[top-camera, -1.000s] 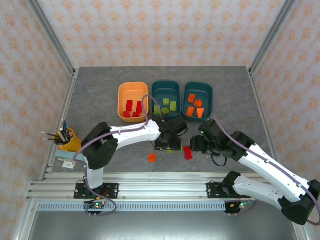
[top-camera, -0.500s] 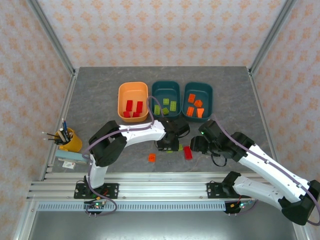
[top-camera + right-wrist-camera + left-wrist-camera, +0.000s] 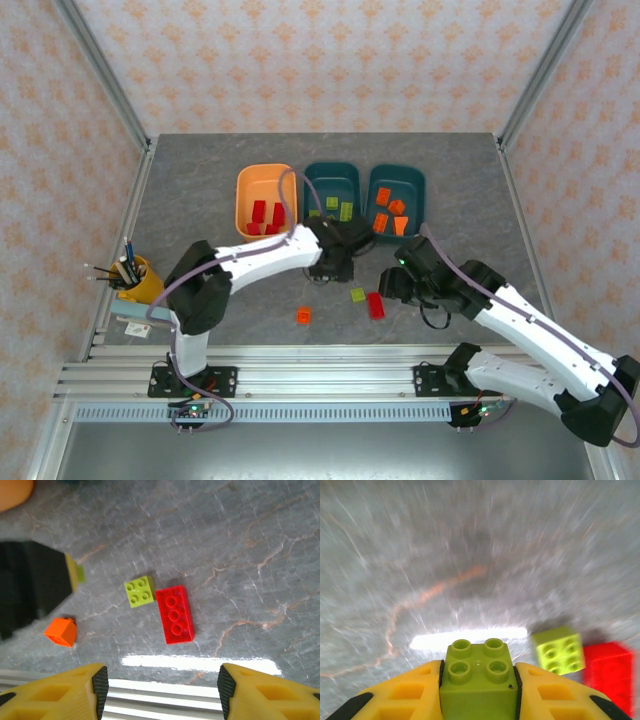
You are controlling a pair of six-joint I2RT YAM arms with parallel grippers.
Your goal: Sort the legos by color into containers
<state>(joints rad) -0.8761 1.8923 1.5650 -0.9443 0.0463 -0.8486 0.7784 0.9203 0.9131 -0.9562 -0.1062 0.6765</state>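
My left gripper [image 3: 330,262] is shut on a yellow-green lego [image 3: 477,675], its yellow fingers [image 3: 410,690] pressed to both sides, just in front of the middle teal container [image 3: 332,172]. Loose on the table lie a yellow-green lego [image 3: 357,295], a red lego [image 3: 375,305] and an orange lego [image 3: 303,316]. My right gripper [image 3: 390,285] hovers open beside the red lego [image 3: 174,614], nothing between its fingers. The light orange container [image 3: 243,200] holds red legos, the middle teal one yellow-green legos, the right teal container [image 3: 397,175] orange legos.
A yellow pen cup [image 3: 140,282] stands at the table's left edge. The metal rail [image 3: 320,380] runs along the near edge, close below the loose legos. The left gripper's black body [image 3: 30,590] sits left of the loose yellow-green lego [image 3: 139,591].
The left gripper has shut on a yellow-green lego and moved with it toward the trays, uncovering a second yellow-green lego on the table. The right arm has barely moved.
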